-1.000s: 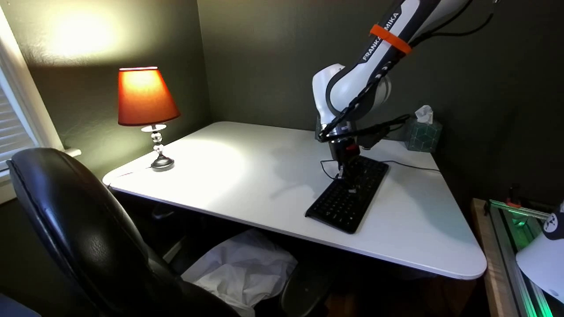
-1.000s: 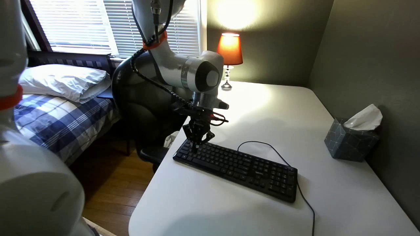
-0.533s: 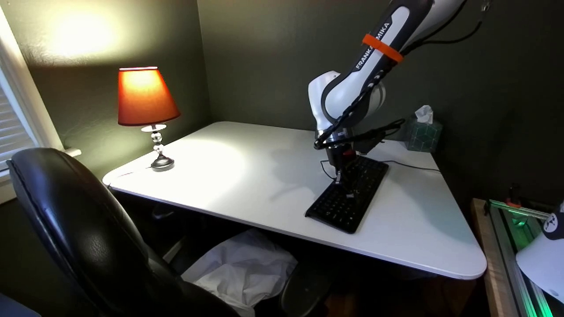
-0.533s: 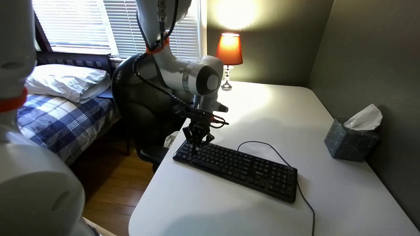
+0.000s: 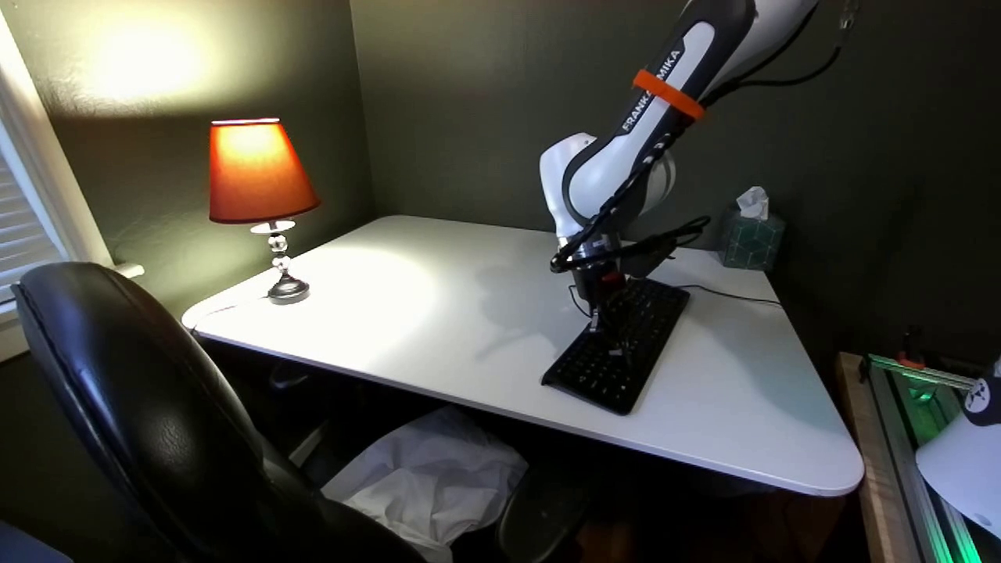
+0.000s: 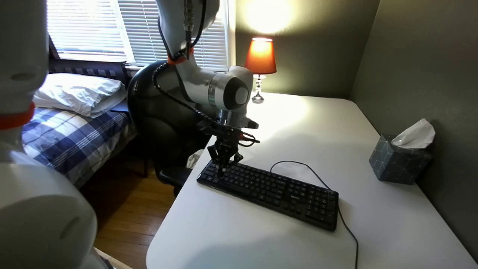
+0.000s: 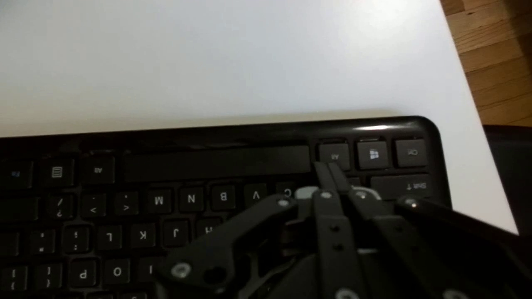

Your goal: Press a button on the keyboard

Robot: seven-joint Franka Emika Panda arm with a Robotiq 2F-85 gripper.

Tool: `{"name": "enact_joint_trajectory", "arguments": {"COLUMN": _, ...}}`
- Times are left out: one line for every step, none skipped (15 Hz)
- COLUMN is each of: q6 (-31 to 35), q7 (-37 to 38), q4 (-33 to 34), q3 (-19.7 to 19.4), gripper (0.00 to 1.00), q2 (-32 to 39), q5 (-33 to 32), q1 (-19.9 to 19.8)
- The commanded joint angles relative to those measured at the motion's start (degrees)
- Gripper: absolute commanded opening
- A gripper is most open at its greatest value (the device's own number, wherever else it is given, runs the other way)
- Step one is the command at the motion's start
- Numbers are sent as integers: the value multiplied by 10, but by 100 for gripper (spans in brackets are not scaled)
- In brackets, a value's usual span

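Note:
The long black keyboard lies flat on the white desk and shows in both exterior views, with its thin cable on the desk in an exterior view. In the wrist view the keyboard appears upside down. My gripper is shut, its two thin fingertips side by side with nothing between them. The tips overlap the edge of the Alt key, beside the end of the space bar. In an exterior view the gripper points down at the keyboard's near-chair end. I cannot tell whether the tips touch a key.
A tissue box stands on the desk by the wall. A lit lamp with a red-orange shade stands at the desk's far end. A black office chair is beside the desk edge.
The arm and gripper have moved down slightly and a little left in an exterior view, staying over the same end of the keyboard. The keyboard has not moved.

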Motion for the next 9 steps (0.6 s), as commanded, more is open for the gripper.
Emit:
{"name": "enact_joint_trajectory", "arguments": {"q6": -13, "q7": -6, "q4": 16, "q3": 0, "gripper": 0, "q2": 15, "q5": 8, "q1": 4}}
{"name": "enact_joint_trajectory", "arguments": {"q6": -14, "q7": -6, "q4": 17, "q3": 0, "gripper": 0, "q2": 17, "q5": 8, "q1": 3}}
{"name": "enact_joint_trajectory", "arguments": {"q6": -14, "q7": -7, "q4": 18, "q3": 0, "gripper": 0, "q2": 19, "q5": 8, "q1": 3}}
{"name": "enact_joint_trajectory", "arguments": {"q6": -14, "q7": -7, "q4": 20, "q3": 0, "gripper": 0, "q2": 20, "q5": 8, "q1": 3}}
{"name": "enact_joint_trajectory", "arguments": {"q6": -15, "q7": -7, "q4": 21, "q3": 0, "gripper": 0, "q2": 21, "q5": 8, "q1": 3}}
{"name": "enact_joint_trajectory", "arguments": {"q6": -15, "q7": -7, "q4": 22, "q3": 0, "gripper": 0, "q2": 22, "q5": 8, "q1": 4}}
{"name": "enact_joint_trajectory", "arguments": {"q6": -16, "q7": -7, "q4": 23, "q3": 0, "gripper": 0, "q2": 23, "q5": 8, "q1": 4}}
{"name": "enact_joint_trajectory", "arguments": {"q6": -16, "q7": -8, "q4": 24, "q3": 0, "gripper": 0, "q2": 24, "q5": 8, "q1": 4}}
{"name": "enact_joint_trajectory", "arguments": {"q6": -17, "q7": -9, "q4": 25, "q3": 0, "gripper": 0, "q2": 25, "q5": 8, "q1": 3}}
